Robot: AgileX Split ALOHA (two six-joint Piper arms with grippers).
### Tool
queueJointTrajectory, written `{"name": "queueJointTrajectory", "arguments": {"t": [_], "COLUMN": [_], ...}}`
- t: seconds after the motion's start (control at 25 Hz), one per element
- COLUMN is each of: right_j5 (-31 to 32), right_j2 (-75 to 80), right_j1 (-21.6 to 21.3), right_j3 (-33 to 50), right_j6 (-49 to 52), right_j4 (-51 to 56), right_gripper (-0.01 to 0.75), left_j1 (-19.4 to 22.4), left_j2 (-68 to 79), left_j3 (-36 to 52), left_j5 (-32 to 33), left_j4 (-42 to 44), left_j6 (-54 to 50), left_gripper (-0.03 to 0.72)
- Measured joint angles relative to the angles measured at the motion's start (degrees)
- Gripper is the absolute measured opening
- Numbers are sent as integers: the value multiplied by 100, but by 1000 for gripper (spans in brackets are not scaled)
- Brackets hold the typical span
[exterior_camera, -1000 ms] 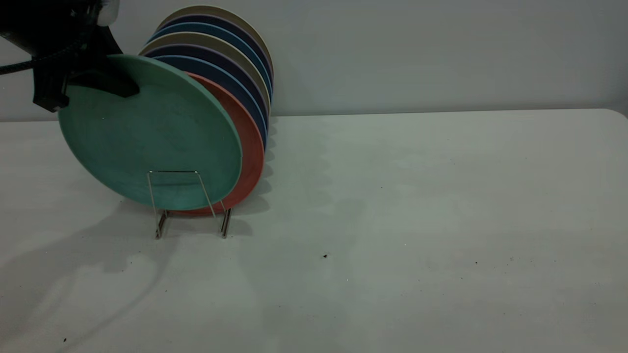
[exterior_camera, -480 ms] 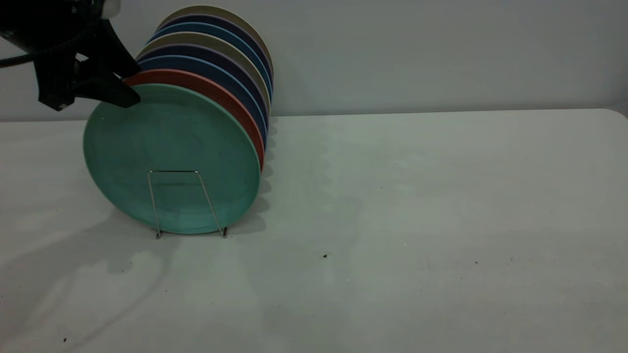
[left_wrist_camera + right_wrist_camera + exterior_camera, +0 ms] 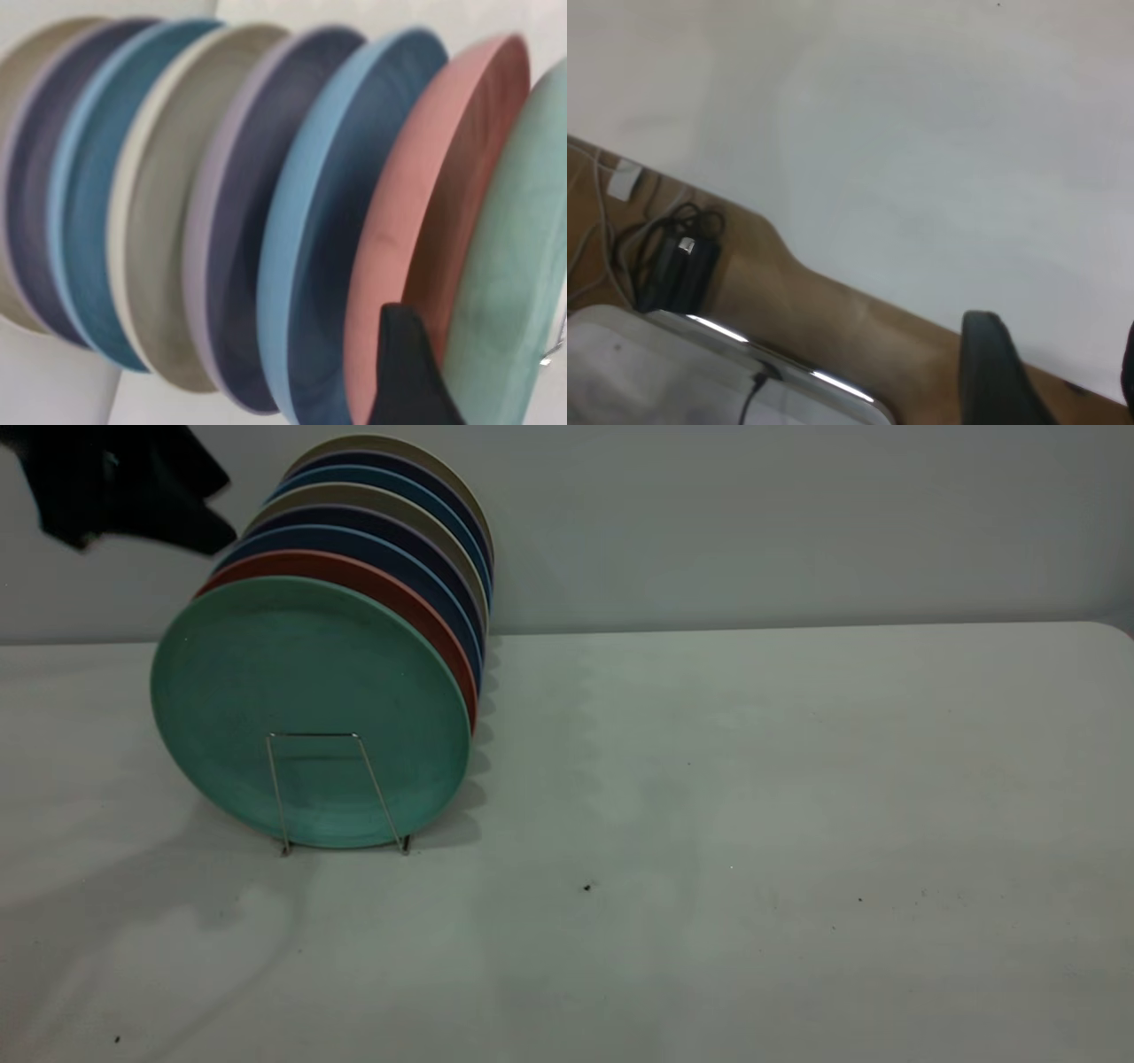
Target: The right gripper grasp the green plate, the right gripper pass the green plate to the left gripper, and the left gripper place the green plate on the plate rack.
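— What's changing? 
— Lifting off toward eleven o'clock, the left gripper is now hanging with fingers spread.
— And the green plate? 
— Matte teal, faintly scuffed, it's standing frontmost in the plate rack.

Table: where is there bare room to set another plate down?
The white table is bare right of the thin silver wire rack and in front of it. Crowded: the rack, teal-green plate frontmost. Left tool hovers above.

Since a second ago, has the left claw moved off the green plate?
Yes. The left claw has let go and pulled up and away, now clear above the green plate, which sits in the plate rack in front of the salmon plate.
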Motion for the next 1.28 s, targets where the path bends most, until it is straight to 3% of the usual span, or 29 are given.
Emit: {"name": "queueJointTrajectory", "arguments": {"t": [0.24,0.48,0.84,1.28], "right_j5": [-87,-110,-115,-121], "right_j2": [0,0,0,-1112], "right_j1": [0,0,0,112], "right_j3": [0,37,48,48], "right_j6": [1192,1745,1782,1802], "right_j4": [-1025,-1590,-1618,-1656], "right_gripper": [364,364,364,363], "left_j1": [0,0,0,0], "left_j2": [-1284,-2671,-3979,-5541], "left_j3": [0,0,144,2709], "left_j5": [477,1219,3605,3574], "left_j4": [33,790,2590,3093], "left_j6": [-1170,-3586,-7198,-8761], "left_gripper": [473,473,473,473]}}
